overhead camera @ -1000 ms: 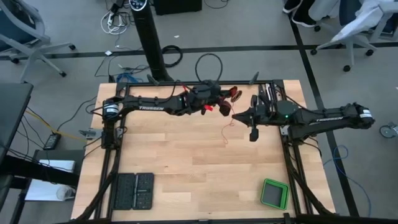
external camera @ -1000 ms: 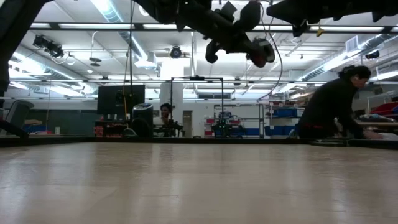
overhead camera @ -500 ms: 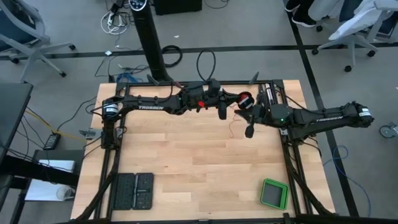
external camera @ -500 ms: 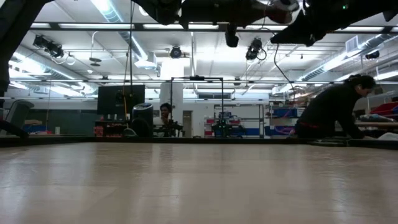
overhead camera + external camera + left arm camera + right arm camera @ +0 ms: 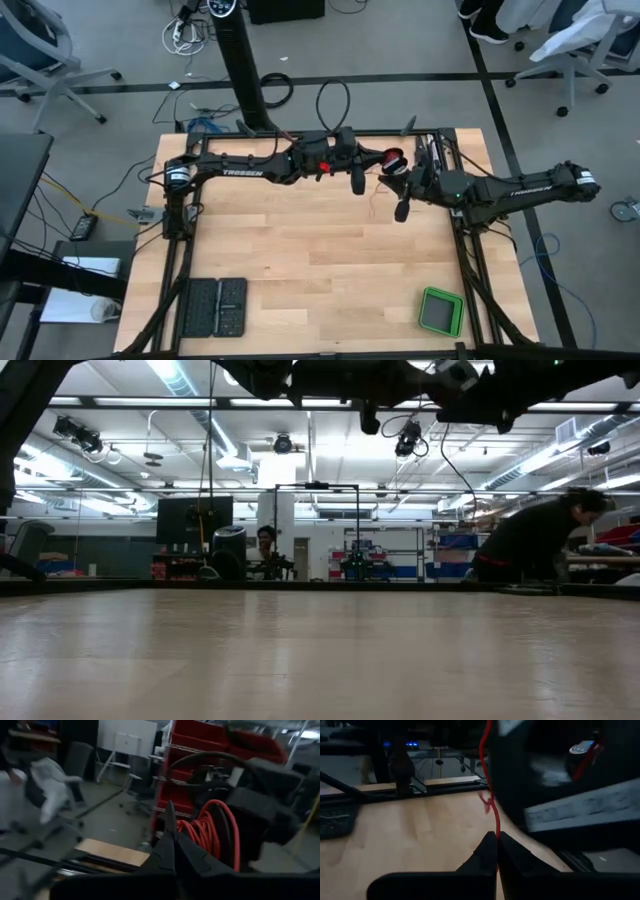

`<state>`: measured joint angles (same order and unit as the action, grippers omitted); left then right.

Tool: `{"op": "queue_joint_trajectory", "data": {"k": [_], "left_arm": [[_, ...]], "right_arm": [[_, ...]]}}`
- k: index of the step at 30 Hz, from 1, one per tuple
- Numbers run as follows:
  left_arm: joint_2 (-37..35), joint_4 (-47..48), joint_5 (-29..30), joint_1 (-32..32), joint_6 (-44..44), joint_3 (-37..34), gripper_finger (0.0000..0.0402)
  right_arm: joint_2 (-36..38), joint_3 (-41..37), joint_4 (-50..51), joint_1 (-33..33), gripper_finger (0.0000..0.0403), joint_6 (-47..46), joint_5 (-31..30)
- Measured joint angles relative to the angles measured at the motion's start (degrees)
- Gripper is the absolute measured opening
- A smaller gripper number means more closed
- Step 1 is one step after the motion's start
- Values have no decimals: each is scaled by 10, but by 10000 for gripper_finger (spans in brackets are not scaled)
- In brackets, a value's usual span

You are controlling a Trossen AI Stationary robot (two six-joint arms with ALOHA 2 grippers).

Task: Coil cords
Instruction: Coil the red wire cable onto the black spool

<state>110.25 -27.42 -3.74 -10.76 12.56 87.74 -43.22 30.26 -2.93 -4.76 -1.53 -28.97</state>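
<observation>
The right gripper (image 5: 496, 836) is clenched on the thin red-orange cord (image 5: 492, 805), which rises taut from between its two dark fingertips. It is held above the far right part of the wooden table (image 5: 300, 260), seen from overhead at (image 5: 401, 211). The left gripper (image 5: 356, 183) hovers close beside it, a little toward the table's middle, with its fingers shut on the edge of the dark spool that carries the cord.

Most of the cord is already gathered into a bundle of red-orange loops (image 5: 212, 832) wound around that dark spool, just beyond the left gripper's tips. From above, that bundle shows as a small red patch (image 5: 392, 159) between the two arms. A loose thin tail hangs down from there toward the table (image 5: 375, 208).

Both arms are raised well clear of the table; in the low view only their dark undersides (image 5: 420, 380) show at the top, with people in the room far behind.

The winding appears to be well along, with a short tail left. To do this step well, the right gripper should probably keep the strand lightly taut so each new loop lies beside the others and does not slip off. The left gripper would need to move the spool slowly, since a snag could pull loops free.
</observation>
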Motion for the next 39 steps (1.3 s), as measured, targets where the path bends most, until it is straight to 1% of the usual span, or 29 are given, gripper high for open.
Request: {"op": "queue_joint_trajectory", "data": {"k": [3,6,9,14,17,20,24,28,32,39], "left_arm": [[0,6,15,0,-69,0,1],[0,29,43,4,-139,0,1],[0,43,59,8,-167,0,1],[0,44,76,12,-170,0,1],[-1,45,88,15,-178,0,1],[-1,78,93,15,-200,0,1],[-1,121,96,15,-201,0,1],[-1,162,114,15,-215,0,1],[-1,182,116,16,-232,0,1],[-1,239,121,15,-245,0,1]], "right_arm": [[1,0,-10,-5,0,-9,-1],[4,0,-24,-6,0,-7,-2],[3,0,-25,1,0,-1,-4],[-6,0,-33,19,0,1,-3],[-16,0,-42,24,0,1,8],[-17,0,-44,23,0,6,13],[-7,0,-37,24,0,12,11],[8,0,-29,24,0,16,11],[21,0,-16,25,0,30,10],[35,53,88,27,0,42,10]]}}
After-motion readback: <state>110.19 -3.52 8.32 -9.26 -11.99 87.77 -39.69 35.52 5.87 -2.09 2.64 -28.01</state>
